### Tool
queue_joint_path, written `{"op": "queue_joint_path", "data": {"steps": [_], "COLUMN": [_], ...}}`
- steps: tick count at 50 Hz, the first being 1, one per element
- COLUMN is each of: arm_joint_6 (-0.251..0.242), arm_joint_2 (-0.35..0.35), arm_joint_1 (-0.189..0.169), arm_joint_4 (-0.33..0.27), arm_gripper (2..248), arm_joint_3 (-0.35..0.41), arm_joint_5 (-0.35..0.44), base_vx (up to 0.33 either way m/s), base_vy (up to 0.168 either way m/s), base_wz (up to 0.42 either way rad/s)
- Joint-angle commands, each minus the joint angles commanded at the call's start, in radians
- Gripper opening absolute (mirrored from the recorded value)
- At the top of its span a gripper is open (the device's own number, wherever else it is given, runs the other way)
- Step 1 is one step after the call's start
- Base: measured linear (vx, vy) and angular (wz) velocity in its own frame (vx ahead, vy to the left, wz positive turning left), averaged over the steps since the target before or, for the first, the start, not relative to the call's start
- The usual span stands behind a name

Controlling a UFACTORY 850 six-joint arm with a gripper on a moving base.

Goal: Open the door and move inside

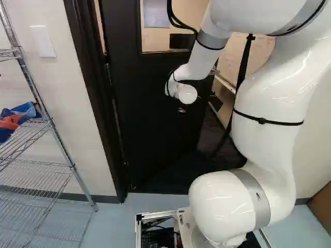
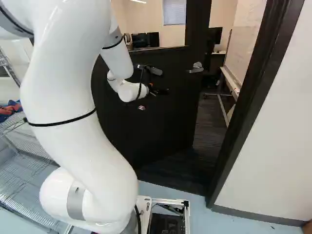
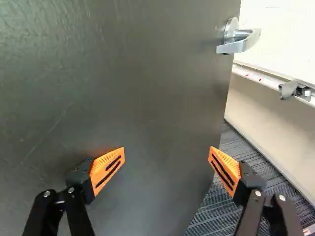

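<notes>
Door (image 3: pixel 147 88) stands ajar just ahead of our pincer (image 3: pixel 167 154), fingers spread, grasping nothing. Pushing at a slant, we might skid across its face; driving in too early, we might clip the door frame (image 2: pixel 248 97) beyond the lever handle (image 3: pixel 238 45).

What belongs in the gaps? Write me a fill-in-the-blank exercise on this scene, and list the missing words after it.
The dark door stands partly ____. Its handle is made of shiny ____. The end effector has pads that are ____ in colour. At the left of the left base view, the wire rack holds a red and ____ bundle.

Missing words: open; metal; orange; blue.
</notes>
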Motion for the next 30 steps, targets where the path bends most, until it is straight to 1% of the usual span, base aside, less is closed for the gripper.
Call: {"op": "queue_joint_path", "data": {"steps": [30], "arm_joint_6": [0.0], "arm_joint_2": [-0.078], "arm_joint_1": [0.025], "arm_joint_4": [-0.026], "arm_gripper": [247], "arm_joint_3": [-0.091], "arm_joint_5": [0.0], "base_vx": [0.0], "base_vy": [0.0], "base_wz": [0.0]}}
